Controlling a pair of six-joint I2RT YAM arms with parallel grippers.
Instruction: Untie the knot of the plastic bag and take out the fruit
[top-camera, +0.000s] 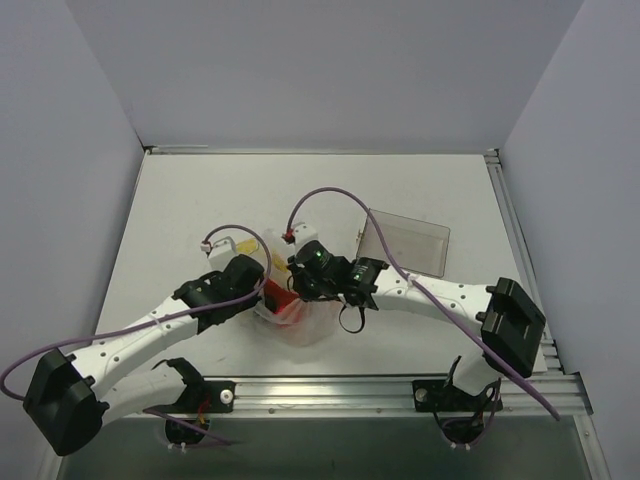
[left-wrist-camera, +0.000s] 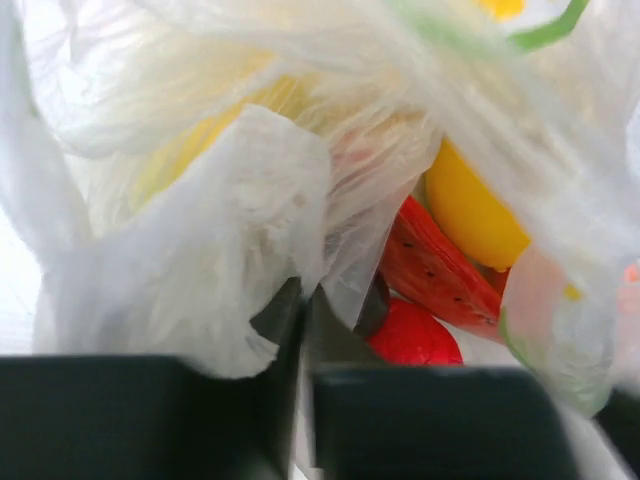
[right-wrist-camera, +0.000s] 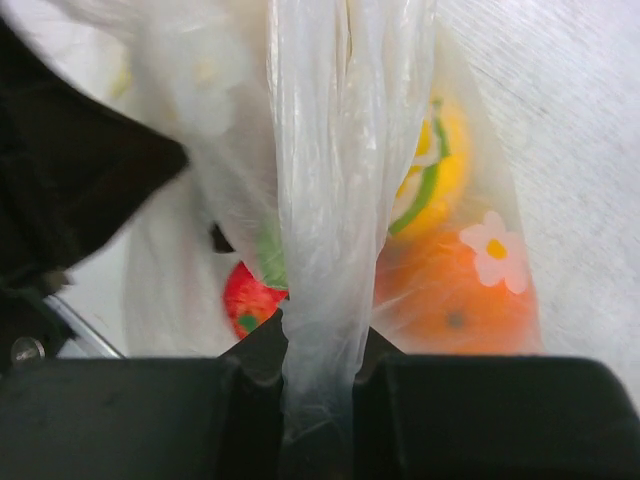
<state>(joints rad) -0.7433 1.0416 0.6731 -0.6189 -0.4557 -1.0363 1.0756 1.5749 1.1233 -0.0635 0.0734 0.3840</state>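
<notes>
Thin, crinkly whitish film: the plastic bag (top-camera: 303, 322) sits bunched just left of the clear box (top-camera: 408, 243), with fruit (left-wrist-camera: 435, 268) glowing red, yellow and orange through it. The left tool (left-wrist-camera: 305, 315) pinches a fold of bag, and the right tool (right-wrist-camera: 320, 345) clamps a twisted strip. White worktop (top-camera: 190, 200), pale grey walls (top-camera: 330, 70) beyond the box.

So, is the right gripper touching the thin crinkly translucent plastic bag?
Touching. Right wrist view: right gripper pinches a strip of the plastic bag.

Crinkly, translucent plastic bag (right-wrist-camera: 320, 200) over smooth, glossy fruit (left-wrist-camera: 470, 215).
</notes>
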